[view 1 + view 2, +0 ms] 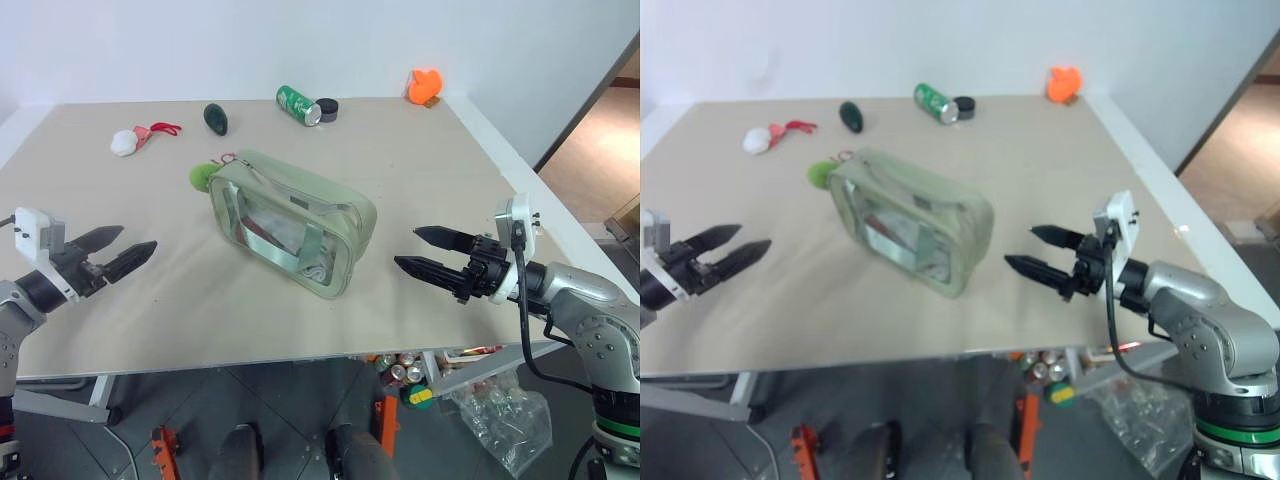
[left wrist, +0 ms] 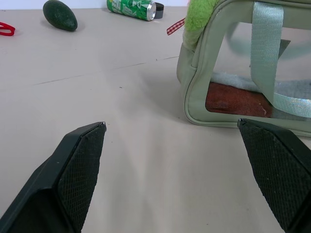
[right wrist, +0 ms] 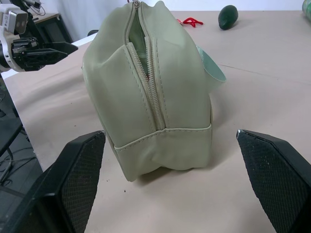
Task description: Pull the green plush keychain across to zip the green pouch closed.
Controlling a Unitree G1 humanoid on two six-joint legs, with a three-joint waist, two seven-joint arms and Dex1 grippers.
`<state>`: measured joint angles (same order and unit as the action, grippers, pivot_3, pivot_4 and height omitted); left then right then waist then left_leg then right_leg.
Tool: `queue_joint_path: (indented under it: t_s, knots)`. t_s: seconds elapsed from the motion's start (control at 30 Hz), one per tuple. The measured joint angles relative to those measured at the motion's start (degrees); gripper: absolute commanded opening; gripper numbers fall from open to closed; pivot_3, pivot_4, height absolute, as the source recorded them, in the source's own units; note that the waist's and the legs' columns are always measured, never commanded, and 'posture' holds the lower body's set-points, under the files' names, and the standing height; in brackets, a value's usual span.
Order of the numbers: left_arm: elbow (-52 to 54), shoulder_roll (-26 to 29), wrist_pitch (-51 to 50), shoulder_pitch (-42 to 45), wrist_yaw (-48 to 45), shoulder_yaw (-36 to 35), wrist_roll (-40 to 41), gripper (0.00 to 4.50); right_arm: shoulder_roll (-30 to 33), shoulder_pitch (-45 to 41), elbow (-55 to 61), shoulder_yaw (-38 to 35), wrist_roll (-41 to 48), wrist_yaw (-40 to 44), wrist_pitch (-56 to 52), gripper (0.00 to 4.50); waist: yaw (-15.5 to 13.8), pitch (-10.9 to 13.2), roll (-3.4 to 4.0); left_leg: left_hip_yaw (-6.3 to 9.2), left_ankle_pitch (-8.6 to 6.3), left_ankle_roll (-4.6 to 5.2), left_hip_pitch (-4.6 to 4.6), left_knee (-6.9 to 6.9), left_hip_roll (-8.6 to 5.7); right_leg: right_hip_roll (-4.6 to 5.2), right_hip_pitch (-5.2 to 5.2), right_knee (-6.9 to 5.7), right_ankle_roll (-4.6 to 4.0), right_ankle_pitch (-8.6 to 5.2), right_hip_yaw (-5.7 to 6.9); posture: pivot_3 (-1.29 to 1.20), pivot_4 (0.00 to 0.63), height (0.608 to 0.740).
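One pouch (image 1: 300, 225); one can (image 1: 297, 104)

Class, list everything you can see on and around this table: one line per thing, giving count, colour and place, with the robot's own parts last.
pouch: 1, pale green with a clear front, table centre, zip open
plush keychain: 1, bright green, at the pouch's far left end
avocado: 1, dark green, far side of the table
pom-pom: 1, white with a red cord, far left
can: 1, green, lying on its side at the far edge
orange thing: 1, orange, far right corner
table: 1, beige
left tool: 1, black, open, left of the pouch
right tool: 1, black, open, right of the pouch
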<state>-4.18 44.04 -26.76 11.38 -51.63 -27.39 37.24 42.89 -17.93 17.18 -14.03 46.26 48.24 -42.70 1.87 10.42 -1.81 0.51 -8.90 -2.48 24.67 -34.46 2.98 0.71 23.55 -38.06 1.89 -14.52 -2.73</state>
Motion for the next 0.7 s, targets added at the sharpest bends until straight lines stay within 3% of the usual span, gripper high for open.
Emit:
queue_joint_path:
  t_s: [0.43, 0.57, 0.7]
  knots:
    - [3.61, -0.42, -0.79, -0.06, -0.96, 0.37, 2.25, 4.5, 1.22, -5.33, 1.13, 1.41, 1.04, 0.36, -1.01, 4.47, 0.02, 0.0, 0.0, -0.08, 0.0, 0.0, -0.02, -0.03, 0.03, -0.03, 0.01, -0.01, 0.02, 0.06, -0.07, 0.0, 0.15, 0.74]
    - [8.64, -0.21, -3.25, 2.09, -4.04, 0.59, 7.4, 4.5, -0.12, -16.31, 3.2, 3.81, 5.19, 0.26, -3.46, 4.47, 0.18, 0.02, 0.01, -0.19, 0.0, 0.0, 0.01, -0.08, 0.11, -0.11, 0.11, -0.04, 0.05, 0.16, -0.2, 0.0, 0.15, 0.74]
    - [13.15, -0.1, -5.4, 7.25, -4.97, 0.64, 12.79, 4.5, -1.21, -25.01, 5.59, 12.19, 3.13, 2.26, -3.37, 4.47, 0.18, 0.0, -0.03, -0.15, 0.0, 0.0, -0.01, -0.09, 0.26, -0.29, 0.09, -0.04, -0.01, 0.16, -0.19, 0.0, 0.15, 0.74]
